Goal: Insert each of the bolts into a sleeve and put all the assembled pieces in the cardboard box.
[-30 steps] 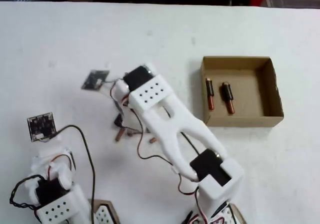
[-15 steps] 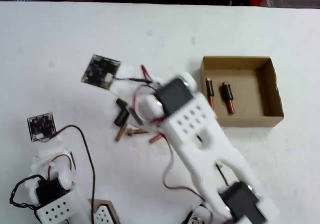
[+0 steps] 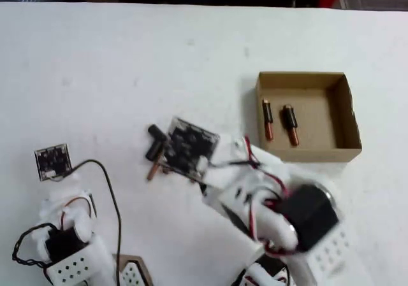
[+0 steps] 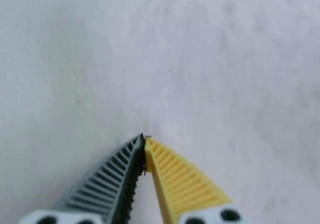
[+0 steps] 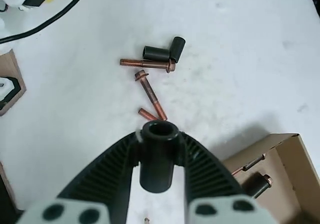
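My right gripper (image 5: 159, 134) has its fingers clamped on one black sleeve (image 5: 158, 166), bore open toward the wrist camera. It hangs above the worktop (image 3: 95, 57), between the loose parts and the cardboard box (image 3: 303, 76). The left gripper (image 4: 145, 140) has its fingers together, tips touching and holding nothing, over a bare patch of worktop at about nine o'clock from the pile.

From overhead the box lies at roughly three o'clock from the pile, with two assembled pieces (image 3: 268, 120) already lying in it side by side.

My main worry is the grip. The sleeve is smooth and round, held only across its sides. A bolt pushed in slightly off-axis would likely tilt it or squeeze it out of the fingers.

The second worry is the pile. The long bolt (image 5: 145, 62) lies with its head against the two loose sleeves (image 5: 156, 53). A second bolt (image 5: 151, 97) sits just beside it, with a short copper piece (image 5: 148, 114) close to its shank, which I take for a third. Parts this crowded leave little room for fingers, so closing on one bolt could nudge its neighbour or set a sleeve rolling off across the worktop.

A bolt taken near its head or at a slant would also meet the bore crooked and jam at the mouth.

Last, the black cable (image 3: 105, 171) off the left arm loops across the worktop near the pile, and I reckon a reach from that side could drag it through the parts
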You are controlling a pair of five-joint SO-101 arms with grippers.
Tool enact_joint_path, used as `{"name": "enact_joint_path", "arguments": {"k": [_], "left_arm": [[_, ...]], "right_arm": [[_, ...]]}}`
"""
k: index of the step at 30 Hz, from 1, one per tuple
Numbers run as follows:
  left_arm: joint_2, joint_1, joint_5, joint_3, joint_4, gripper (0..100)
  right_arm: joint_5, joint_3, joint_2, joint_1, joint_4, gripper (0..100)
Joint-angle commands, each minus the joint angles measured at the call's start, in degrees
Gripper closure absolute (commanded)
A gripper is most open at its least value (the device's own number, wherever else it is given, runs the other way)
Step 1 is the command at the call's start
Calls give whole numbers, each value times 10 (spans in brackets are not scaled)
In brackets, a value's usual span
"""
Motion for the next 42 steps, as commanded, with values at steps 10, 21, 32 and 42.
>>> {"name": "enact_joint_path", "arguments": {"k": [10, 21, 32, 42], "left_arm": [[-1, -1, -5, -1, 5, 976], [-1, -1, -5, -1, 5, 976], [-1, -1, -5, -1, 2, 976], [-1, -1, -5, -1, -16, 976]], "right_arm": [[-5, 280, -181, 205, -201, 981], [-5, 376, -359, 209, -204, 981], [-158, 548, -469, 207, -360, 981], [-164, 695, -477, 205, -510, 981]]}}
